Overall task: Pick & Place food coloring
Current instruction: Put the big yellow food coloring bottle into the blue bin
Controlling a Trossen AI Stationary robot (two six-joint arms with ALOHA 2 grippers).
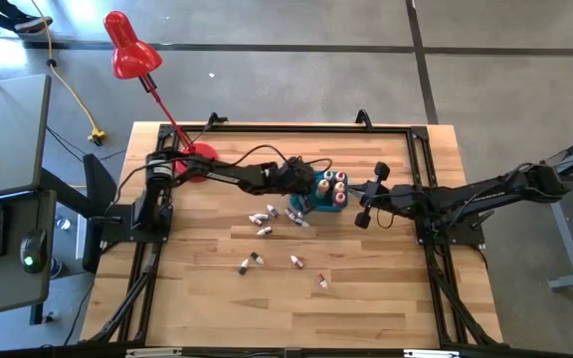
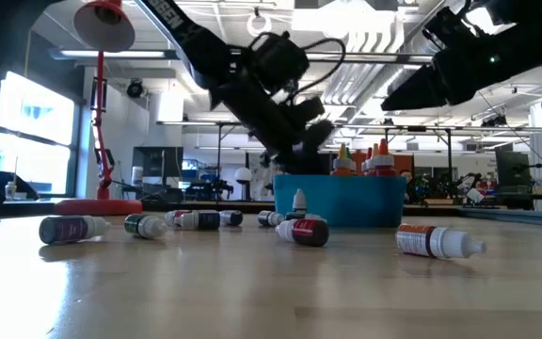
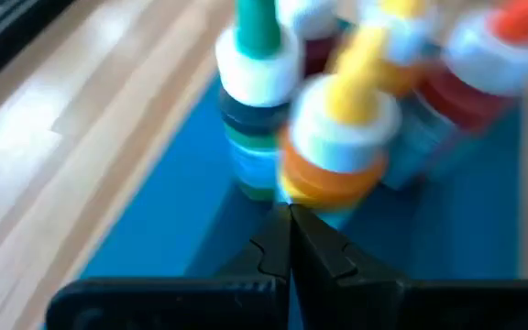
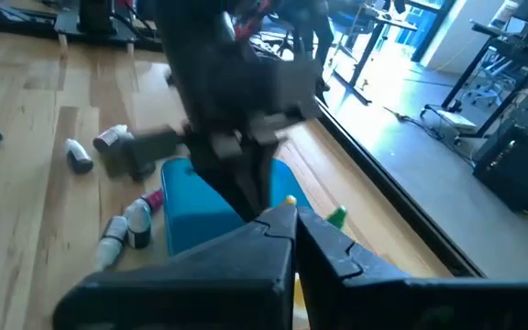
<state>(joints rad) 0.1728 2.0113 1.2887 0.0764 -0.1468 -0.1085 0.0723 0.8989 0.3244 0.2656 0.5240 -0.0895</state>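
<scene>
A blue bin (image 1: 318, 202) stands mid-table with several food coloring bottles upright in it: a green-tipped one (image 3: 259, 64), a yellow-tipped orange one (image 3: 342, 128) and red ones (image 3: 470, 82). Several more small bottles lie on their sides on the wood nearby (image 1: 263, 219), (image 1: 251, 264), (image 1: 296, 262), (image 1: 323, 282). My left gripper (image 3: 290, 229) is shut and empty over the bin's left side, its tips just short of the yellow-tipped bottle. It also shows in the high view (image 1: 309, 189). My right gripper (image 4: 294, 225) is shut and empty, raised right of the bin (image 1: 361, 196).
A red desk lamp (image 1: 127, 50) stands at the far left corner, its base (image 1: 199, 159) beside the left arm. A black frame rail (image 1: 267, 127) runs around the table. Loose bottles are scattered left of and in front of the bin (image 2: 304, 231), (image 2: 436, 241), (image 2: 69, 228).
</scene>
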